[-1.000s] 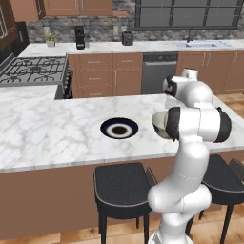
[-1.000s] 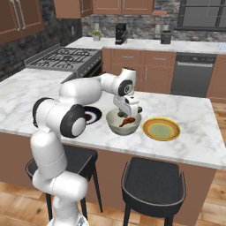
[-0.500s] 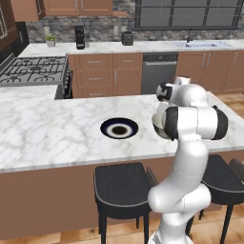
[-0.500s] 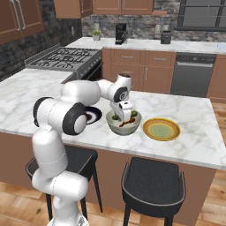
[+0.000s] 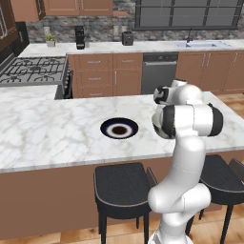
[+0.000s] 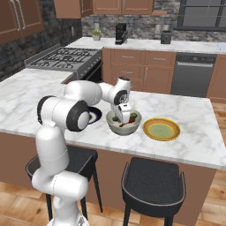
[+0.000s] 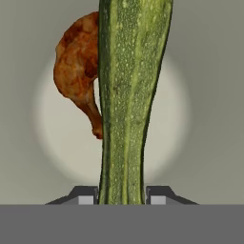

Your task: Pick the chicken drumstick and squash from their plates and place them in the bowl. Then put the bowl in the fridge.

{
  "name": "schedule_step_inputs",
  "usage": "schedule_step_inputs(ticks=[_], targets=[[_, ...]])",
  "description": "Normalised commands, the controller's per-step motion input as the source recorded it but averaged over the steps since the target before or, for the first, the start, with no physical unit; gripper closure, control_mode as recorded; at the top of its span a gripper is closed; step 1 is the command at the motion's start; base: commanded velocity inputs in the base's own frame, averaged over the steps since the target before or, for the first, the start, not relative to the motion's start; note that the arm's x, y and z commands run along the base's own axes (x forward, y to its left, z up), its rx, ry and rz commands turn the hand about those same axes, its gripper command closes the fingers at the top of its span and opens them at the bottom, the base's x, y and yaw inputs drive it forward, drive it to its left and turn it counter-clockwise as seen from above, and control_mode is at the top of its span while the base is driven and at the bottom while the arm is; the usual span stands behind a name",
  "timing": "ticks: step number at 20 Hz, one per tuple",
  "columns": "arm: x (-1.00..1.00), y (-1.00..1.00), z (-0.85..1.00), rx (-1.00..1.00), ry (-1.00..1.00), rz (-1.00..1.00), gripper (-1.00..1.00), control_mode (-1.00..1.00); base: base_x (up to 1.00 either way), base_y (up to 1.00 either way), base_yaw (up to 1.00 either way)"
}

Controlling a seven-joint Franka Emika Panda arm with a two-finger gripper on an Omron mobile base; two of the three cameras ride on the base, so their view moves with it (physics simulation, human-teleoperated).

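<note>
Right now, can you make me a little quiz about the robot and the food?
1. True or false: the chicken drumstick already lies in the bowl.
2. What does the gripper hold? A) a spoon B) the green squash C) the yellow-orange plate
3. Fill in: the black plate on the marble counter has a white ____.

Key: 1 true. 2 B; its fingertips press the squash on both sides, above the bowl. 3 ring.
</note>
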Motion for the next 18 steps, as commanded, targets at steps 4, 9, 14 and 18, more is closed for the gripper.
schedule_step_inputs(ticks=[4,9,14,18], targets=[[0.14,0.00,-0.16,0.00,0.00,-0.04,1.00,-1.00,0.00,0.00,0.00],[0.14,0.00,-0.12,0.00,0.00,-0.04,1.00,-1.00,0.00,0.00,0.00],[0.09,0.00,-0.11,0.00,0.00,-0.05,1.00,-1.00,0.00,0.00,0.00],[0.04,0.00,-0.10,0.00,0.00,-0.04,-1.00,-1.00,0.00,0.00,0.00]])
